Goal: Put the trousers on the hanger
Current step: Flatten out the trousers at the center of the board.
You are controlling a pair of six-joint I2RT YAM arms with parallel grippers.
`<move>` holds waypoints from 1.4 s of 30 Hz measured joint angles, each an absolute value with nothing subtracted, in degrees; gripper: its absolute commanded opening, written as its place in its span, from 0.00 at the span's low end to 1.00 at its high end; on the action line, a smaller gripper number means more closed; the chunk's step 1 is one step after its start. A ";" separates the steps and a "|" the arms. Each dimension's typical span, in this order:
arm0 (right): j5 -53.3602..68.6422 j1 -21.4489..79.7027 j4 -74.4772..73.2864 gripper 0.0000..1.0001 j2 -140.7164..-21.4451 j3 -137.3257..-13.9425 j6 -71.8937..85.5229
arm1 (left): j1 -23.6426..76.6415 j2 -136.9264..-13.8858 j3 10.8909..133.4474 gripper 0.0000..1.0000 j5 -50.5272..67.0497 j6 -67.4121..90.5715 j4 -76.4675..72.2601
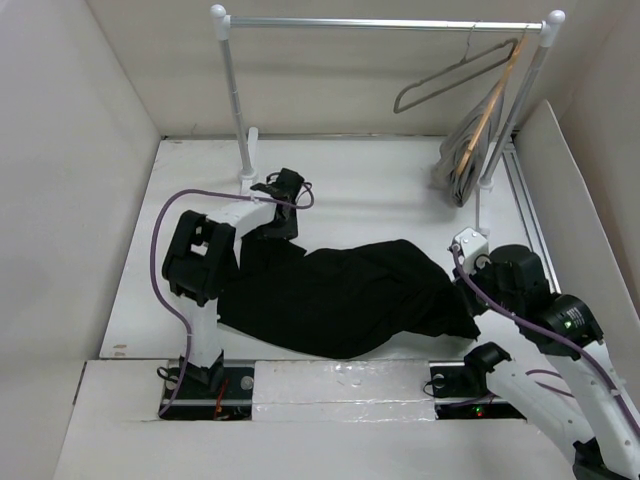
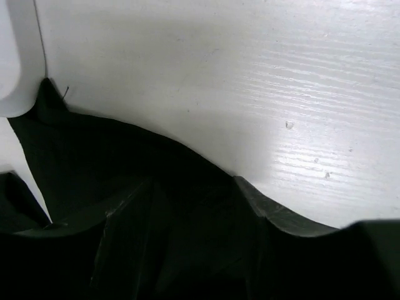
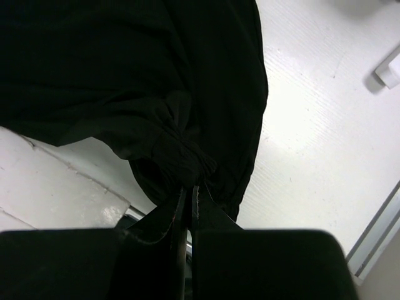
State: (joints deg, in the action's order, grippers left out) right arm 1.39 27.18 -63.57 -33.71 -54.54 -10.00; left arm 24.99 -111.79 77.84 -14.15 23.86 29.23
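Observation:
The black trousers [image 1: 340, 295] lie spread across the table between my two grippers. My left gripper [image 1: 272, 235] is at their left end. In the left wrist view its dark fingers [image 2: 128, 212] stand apart, with black cloth [image 2: 94, 150] lying between and under them. My right gripper [image 1: 463, 287] is at the trousers' right end. In the right wrist view it [image 3: 189, 187] is shut on a bunched fold of the trousers [image 3: 181, 156]. The thin grey hanger [image 1: 448, 78] hangs by its hook from the rail at the back right, far from both grippers.
A metal clothes rail [image 1: 385, 22] on two posts [image 1: 235, 110] spans the back. A light brown wooden hanger [image 1: 492, 105] with grey cloth [image 1: 462, 155] hangs at its right post. White walls [image 1: 60, 180] enclose the table on both sides.

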 measured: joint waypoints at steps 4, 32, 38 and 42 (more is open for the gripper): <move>1.50 27.18 -62.04 0.00 -33.71 -54.57 -9.43 | 25.30 -111.92 77.52 0.29 -14.22 23.83 28.49; -3.38 27.18 -51.16 0.00 -43.33 -68.84 -13.72 | -15.35 -87.68 108.44 0.05 -1.76 36.51 27.51; -5.74 27.18 -50.22 0.00 -42.06 -61.73 -13.74 | -21.63 -101.36 100.44 0.43 5.43 37.52 25.82; -8.75 26.04 -51.72 0.00 -44.34 -60.31 -12.56 | -21.56 -110.89 95.46 0.57 7.77 34.44 26.44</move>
